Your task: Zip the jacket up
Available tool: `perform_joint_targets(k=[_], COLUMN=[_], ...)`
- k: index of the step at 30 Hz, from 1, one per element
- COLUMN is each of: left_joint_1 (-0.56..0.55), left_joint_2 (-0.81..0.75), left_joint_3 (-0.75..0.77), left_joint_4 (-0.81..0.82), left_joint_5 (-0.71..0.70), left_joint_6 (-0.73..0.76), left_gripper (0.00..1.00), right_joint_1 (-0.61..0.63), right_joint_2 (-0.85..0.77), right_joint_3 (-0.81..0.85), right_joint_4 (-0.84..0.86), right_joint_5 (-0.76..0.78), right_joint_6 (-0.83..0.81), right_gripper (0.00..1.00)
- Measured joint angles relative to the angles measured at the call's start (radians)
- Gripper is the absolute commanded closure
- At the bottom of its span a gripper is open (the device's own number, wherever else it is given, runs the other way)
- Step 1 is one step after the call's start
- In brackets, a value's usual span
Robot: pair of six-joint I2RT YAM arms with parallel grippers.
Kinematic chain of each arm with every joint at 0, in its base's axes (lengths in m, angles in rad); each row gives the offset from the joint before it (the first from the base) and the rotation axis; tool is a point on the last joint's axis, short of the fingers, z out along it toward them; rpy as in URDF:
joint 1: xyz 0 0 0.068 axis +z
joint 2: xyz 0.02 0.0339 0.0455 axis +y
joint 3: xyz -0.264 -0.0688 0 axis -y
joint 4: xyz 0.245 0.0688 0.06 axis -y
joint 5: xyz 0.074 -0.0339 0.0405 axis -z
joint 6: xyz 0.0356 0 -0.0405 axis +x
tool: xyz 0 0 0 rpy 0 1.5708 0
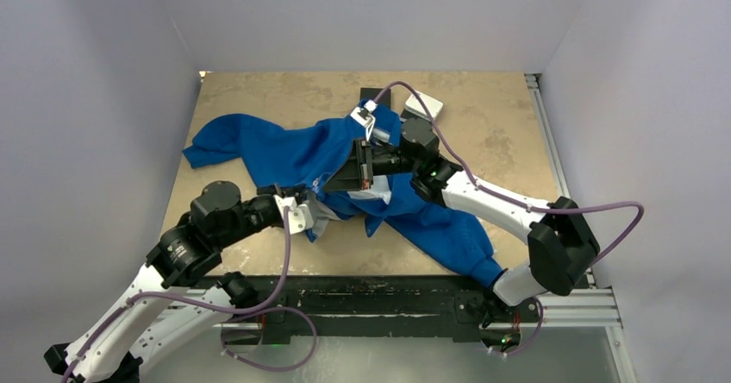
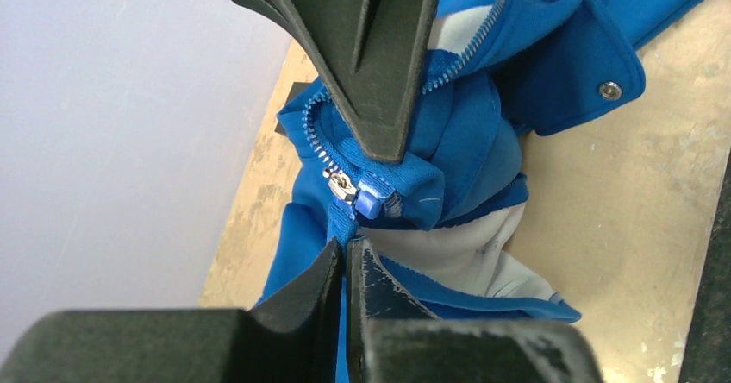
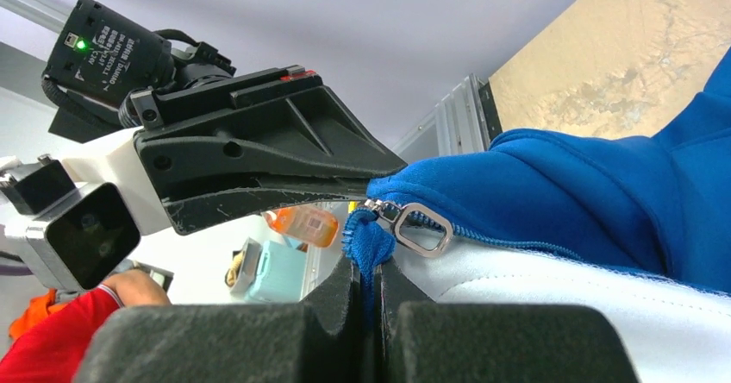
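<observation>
Two claws on one zip end: anchoring step, zip not yet run.
The jacket (image 1: 293, 154) lies crumpled in the middle of the table (image 1: 491, 124). The left gripper (image 2: 346, 252) is closed on the blue hem tape just below the slider (image 2: 339, 185); the teeth (image 2: 312, 134) above it stand parted. The right gripper (image 3: 369, 273) is pinched shut on the fabric edge just beside the silver pull tab (image 3: 415, 225), not on the tab itself. Judgement: the bottom end is being secured. The next move likely needs one claw to hold the hem taut while the other regrasps the tab and draws it along the teeth.
</observation>
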Motion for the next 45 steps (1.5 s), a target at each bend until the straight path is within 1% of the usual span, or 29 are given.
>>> perform_joint_targets(k=[3,6,10,16,17,20,21,22,24,25,30,33,35,39,41,45], left_joint_1=[0.000,0.000,0.000,0.000,0.000,0.000,0.000,0.000,0.000,0.000,0.000,0.000,0.000,0.000,0.000,0.000], left_joint_2=[0.002,-0.003,-0.059,-0.167,-0.174,-0.177,-0.177,-0.177,-0.180,-0.183,-0.204,-0.214,-0.223,-0.234,-0.238,-0.243], left_joint_3=[-0.002,-0.012,-0.065,-0.145,-0.156,-0.179,-0.184,-0.192,-0.211,-0.220,-0.246,-0.246,-0.246,-0.247,-0.248,-0.259], left_joint_4=[-0.005,-0.007,-0.006,-0.009,-0.007,0.002,0.002,0.003,0.012,0.014,0.011,0.009,0.006,-0.008,-0.010,-0.009], left_joint_5=[0.006,0.028,0.103,0.256,0.271,0.289,0.291,0.293,0.297,0.298,0.307,0.312,0.314,0.320,0.322,0.327], left_joint_6=[0.010,0.051,0.159,0.358,0.382,0.428,0.442,0.454,0.474,0.481,0.509,0.530,0.542,0.573,0.585,0.613], left_gripper=[1.00,1.00,1.00,1.00,1.00,1.00,1.00,1.00,1.00,1.00,1.00,1.00,1.00,1.00,1.00,1.00], right_joint_1=[0.000,-0.002,-0.013,-0.012,-0.011,-0.011,-0.012,-0.012,-0.013,-0.014,-0.030,-0.064,-0.084,-0.089,-0.083,-0.067], right_joint_2=[0.000,0.000,0.000,-0.005,-0.006,-0.014,-0.018,-0.022,-0.035,-0.044,-0.098,-0.111,-0.106,-0.075,-0.045,0.072], right_joint_3=[-0.005,-0.024,-0.059,-0.109,-0.111,-0.119,-0.122,-0.124,-0.125,-0.126,-0.127,-0.128,-0.128,-0.148,-0.195,-0.284], right_joint_4=[0.013,0.025,0.033,0.039,0.041,0.048,0.048,0.047,0.043,0.043,0.041,0.047,0.056,0.112,0.220,0.494], right_joint_5=[0.002,0.003,0.001,-0.002,-0.002,-0.005,-0.007,-0.011,-0.032,-0.046,-0.109,-0.131,-0.136,-0.144,-0.168,-0.206], right_joint_6=[0.013,0.027,0.043,0.053,0.053,0.052,0.052,0.049,0.044,0.038,0.016,0.010,0.010,0.021,0.069,0.248], right_gripper=[1.00,1.00,1.00,1.00,0.95,0.71,0.49,0.30,0.03,0.01,0.01,0.01,0.04,0.16,0.19,0.21])
